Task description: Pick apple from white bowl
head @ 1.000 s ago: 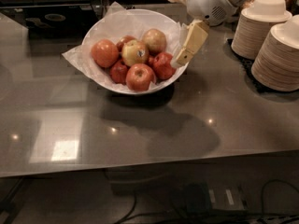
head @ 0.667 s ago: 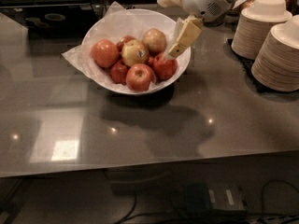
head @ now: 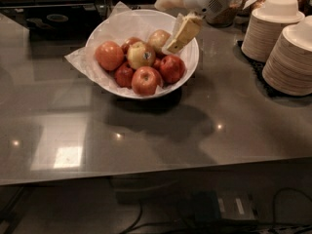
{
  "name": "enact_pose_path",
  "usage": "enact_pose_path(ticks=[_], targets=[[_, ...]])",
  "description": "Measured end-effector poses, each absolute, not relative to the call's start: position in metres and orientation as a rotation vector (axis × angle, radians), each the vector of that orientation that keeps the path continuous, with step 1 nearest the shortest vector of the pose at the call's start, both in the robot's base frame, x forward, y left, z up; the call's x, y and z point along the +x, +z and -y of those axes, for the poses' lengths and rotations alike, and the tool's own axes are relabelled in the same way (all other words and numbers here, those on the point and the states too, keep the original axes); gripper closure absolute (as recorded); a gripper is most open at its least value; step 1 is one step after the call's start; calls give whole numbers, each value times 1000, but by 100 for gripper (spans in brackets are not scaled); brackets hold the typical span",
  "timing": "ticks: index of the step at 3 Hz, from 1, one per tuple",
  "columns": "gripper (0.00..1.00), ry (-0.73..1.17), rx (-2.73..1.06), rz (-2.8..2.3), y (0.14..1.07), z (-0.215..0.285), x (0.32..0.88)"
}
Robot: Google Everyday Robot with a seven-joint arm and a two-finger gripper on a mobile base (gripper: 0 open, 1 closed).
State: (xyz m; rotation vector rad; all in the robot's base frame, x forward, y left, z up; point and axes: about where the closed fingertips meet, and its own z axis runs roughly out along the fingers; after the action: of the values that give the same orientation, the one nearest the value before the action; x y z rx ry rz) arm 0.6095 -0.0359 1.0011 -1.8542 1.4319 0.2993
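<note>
The white bowl (head: 117, 28), lined with crinkled white paper, stands on the grey counter at upper centre. In it lies the yellow-green apple (head: 140, 55) with a small dark sticker, among several red apples and an orange-red apple (head: 108, 55) at the left. A second pale apple (head: 158, 39) lies behind it. My gripper (head: 179, 37) reaches in from the upper right and hangs over the bowl's right side, just right of the pale apples, above a red apple (head: 172, 68). It holds nothing.
Two stacks of pale plates (head: 291, 57) stand at the right on a dark mat. A dark appliance (head: 53, 21) sits at the back left. The counter's front edge (head: 156, 172) runs across the lower frame.
My gripper has moved left, from beside the bowl's right rim to over the bowl's right side. The apples have not moved.
</note>
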Motion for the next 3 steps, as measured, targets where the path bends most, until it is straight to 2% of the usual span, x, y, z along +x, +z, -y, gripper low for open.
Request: enact_pose_path(ticks=[3], targets=[[36,394,-1891,-1402,967,11,621]])
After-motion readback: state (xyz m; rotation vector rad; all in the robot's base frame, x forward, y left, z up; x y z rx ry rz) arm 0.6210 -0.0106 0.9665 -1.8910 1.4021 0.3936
